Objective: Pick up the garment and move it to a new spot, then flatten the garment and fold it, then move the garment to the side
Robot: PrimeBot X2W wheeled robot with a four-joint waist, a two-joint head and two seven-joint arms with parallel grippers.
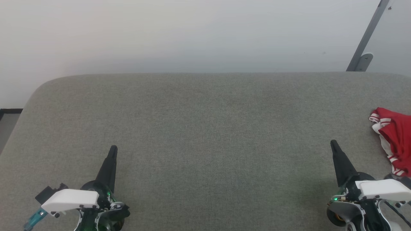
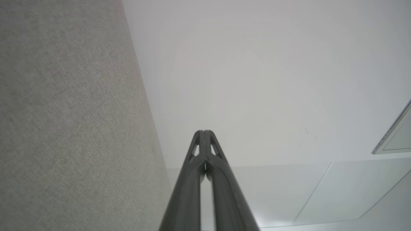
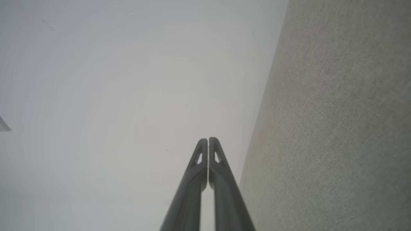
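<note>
- Garment (image 1: pixel 396 141) is red with white bits and striped bands. It lies in a bunched heap on the grey cloth table (image 1: pixel 205 128), far over on the robot's right side. The edge of the head view cuts part of it off.
- The right gripper (image 1: pixel 334 143) is just beside it, nearer the middle of the table. Its tip does not touch the red cloth.
- In the right wrist view, the right gripper (image 3: pixel 208 139) has its two dark fingers pressed together, with nothing between them.
- The left gripper (image 1: pixel 113 150) is on the other side of the table, well apart from the heap.
- In the left wrist view, the left gripper (image 2: pixel 204 132) is pressed together too, and it pinches nothing.
- A pale wall (image 1: pixel 192 32) stands behind the table.
</note>
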